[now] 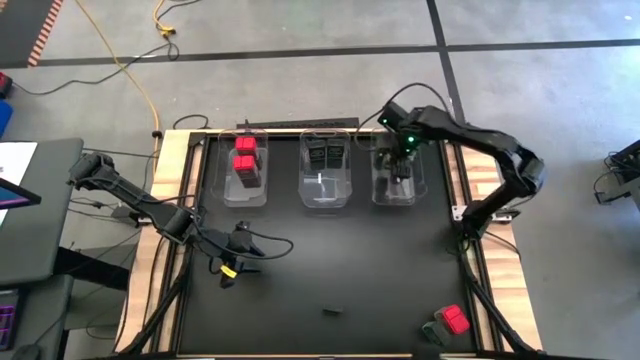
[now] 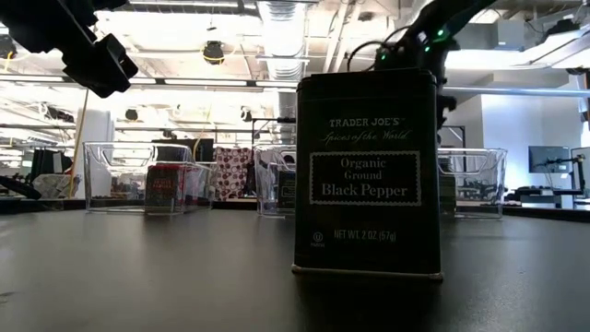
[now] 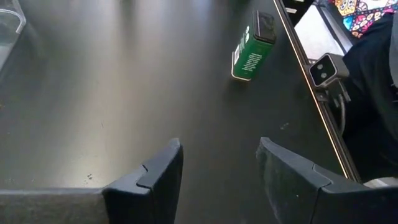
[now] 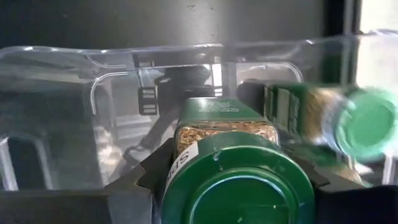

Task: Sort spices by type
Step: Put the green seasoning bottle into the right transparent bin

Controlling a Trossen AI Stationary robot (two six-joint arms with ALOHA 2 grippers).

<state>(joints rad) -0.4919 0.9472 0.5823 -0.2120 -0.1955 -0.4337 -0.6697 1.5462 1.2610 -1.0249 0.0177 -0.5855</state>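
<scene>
At the table's one o'clock, the right gripper [image 1: 402,160] reaches into the right bin [image 1: 380,193], its fingers clamped on a green-lidded jar [image 4: 238,182]; a second jar [image 4: 339,121] lies just beside it in the same bin. The left bin [image 1: 226,192] at eleven o'clock holds red-topped blocks [image 1: 244,156], and the middle bin [image 1: 322,195] at twelve holds dark tins [image 1: 326,153]. The left gripper [image 1: 234,257] hovers over bare table toward eight o'clock, fingers spread wide around nothing. A pepper tin [image 2: 367,175] stands upright near six o'clock. A red-topped container [image 1: 455,319] and a green tin [image 3: 254,46] sit at five o'clock.
</scene>
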